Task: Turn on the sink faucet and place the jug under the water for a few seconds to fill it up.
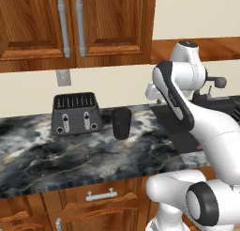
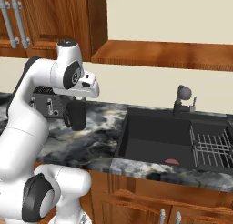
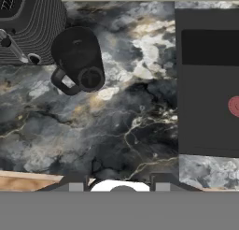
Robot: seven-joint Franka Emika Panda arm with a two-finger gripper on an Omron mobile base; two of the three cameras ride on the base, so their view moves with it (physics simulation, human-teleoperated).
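Note:
The jug (image 1: 122, 123) is a matte-black cylinder standing upright on the marble counter just right of the toaster. From above, the jug (image 3: 77, 56) shows a small loop handle. My gripper (image 3: 119, 184) hangs high over the counter, between the jug and the sink, and touches neither. Its jaws stand apart with nothing between them. The sink (image 2: 154, 136) is a wide black basin to the right. Behind the basin rises the sink faucet (image 2: 183, 93), a black post with a grey ball head. No water runs from it.
A black slotted toaster (image 1: 76, 113) stands against the wall left of the jug. A wire rack (image 2: 211, 148) fills the sink's right side, and a red drain spot (image 2: 171, 161) marks its floor. Wooden cabinets hang above. The counter's front edge lies close below my hand.

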